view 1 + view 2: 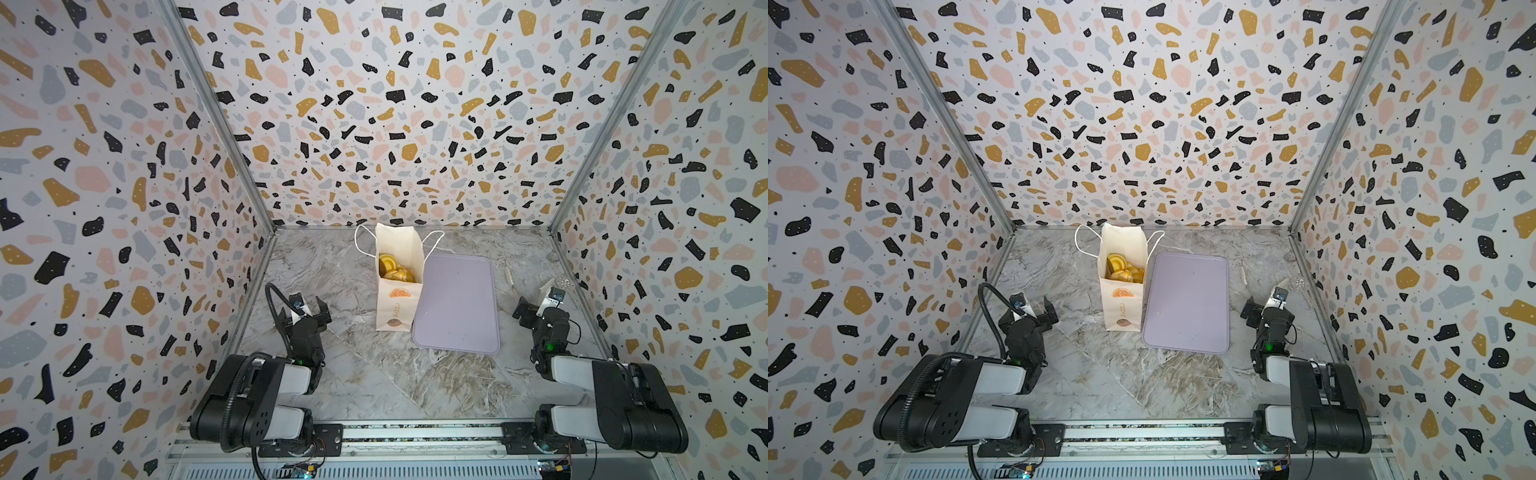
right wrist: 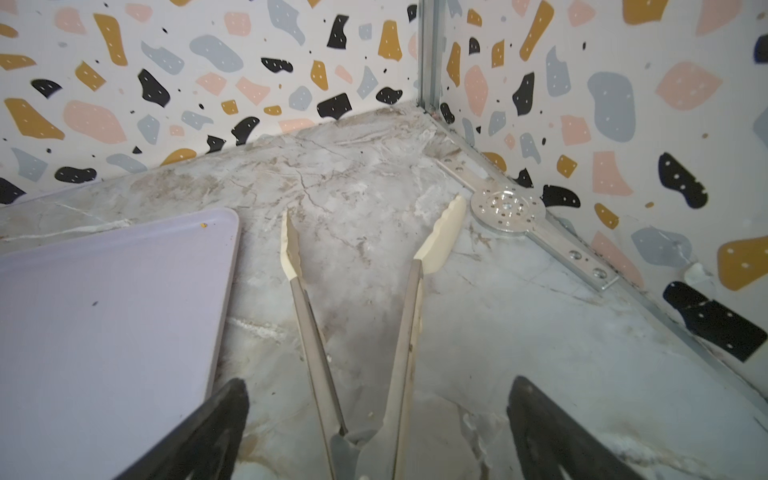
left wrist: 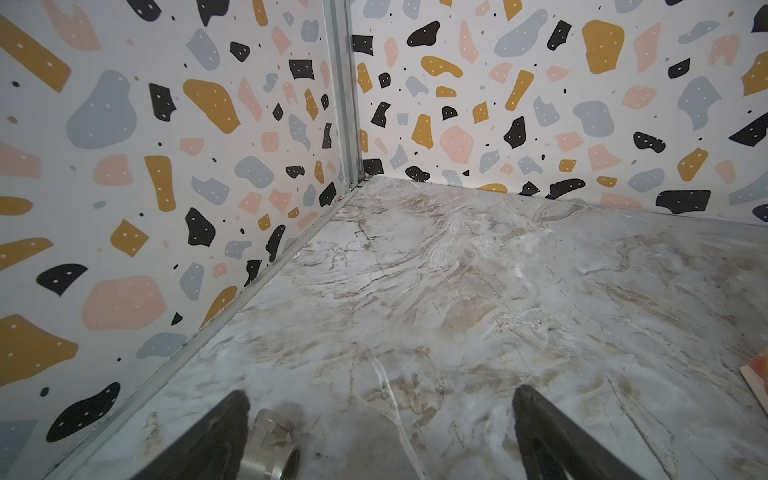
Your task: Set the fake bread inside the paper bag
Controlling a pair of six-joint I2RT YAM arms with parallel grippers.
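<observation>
— Both grippers hang low over the table, yes? How do they stand?

— The left gripper [image 3: 380, 395] is released. Its dark fingers [image 3: 220, 432] are spread wide, with only the marble table [image 3: 457, 291] between them. A silver threaded fitting [image 3: 272, 446] shows just beside one finger.

— And its partner?

— The right gripper [image 2: 378, 382] is spread just as wide and grasps nothing. Metal tongs [image 2: 307, 320] with cream tips lie on the table between its fingers, with the hinge end nearest the wrist and the tips pointing away. The tong arms that show are clear of both fingers. Whether the hinge end touches the gripper, I cannot tell.

— What lies farther out?

— Ahead of the right gripper and to its left is a flat lilac tray [image 2: 104, 311] with a few specks on it. Its edge runs just beside the tongs. Ahead and to the right, a round metal plate [image 2: 507, 212] sits at the foot of the wall.

— Where is the bread?

— Inside the paper bag [image 1: 397, 309]. The bag stands upright against the tray's far-left side, though I cannot tell whether they touch. From the right gripper it is beyond the tray. From the left gripper it is ahead and to the right, well apart. Its mouth is open, and in both top views glossy golden bread [image 1: 392, 266] shows within. How many pieces, I cannot tell.

— And past that?

— Speckled walls [image 1: 374, 124] close the table in.
</observation>
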